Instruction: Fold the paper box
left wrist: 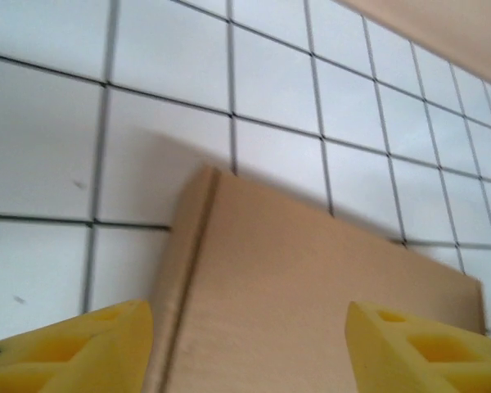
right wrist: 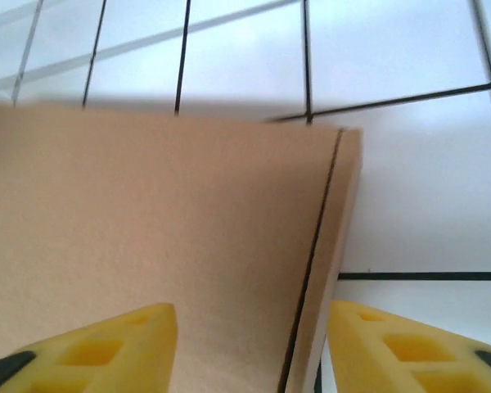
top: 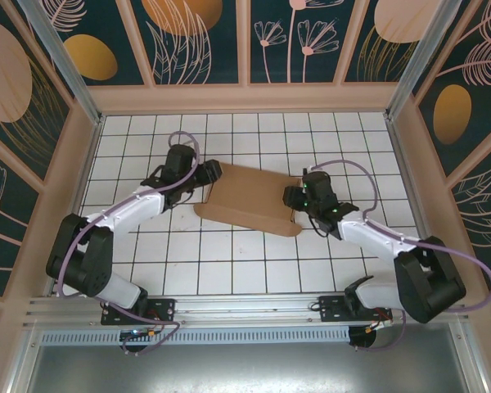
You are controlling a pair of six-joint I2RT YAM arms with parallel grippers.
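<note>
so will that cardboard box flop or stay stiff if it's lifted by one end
The paper box looks like flat, folded corrugated cardboard, so it is probably light and fairly stiff, though it may bend along the crease near its edge. Lying flat on the smooth tiled table, it would likely slide rather than tip when pushed.

Bright even light; soft shadow beside paper box (left wrist: 311, 295); wrist views blurred.

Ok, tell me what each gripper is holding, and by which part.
Nothing is held. The left gripper and the right gripper both stand open, fingers apart, one at each end of the paper box.
</note>
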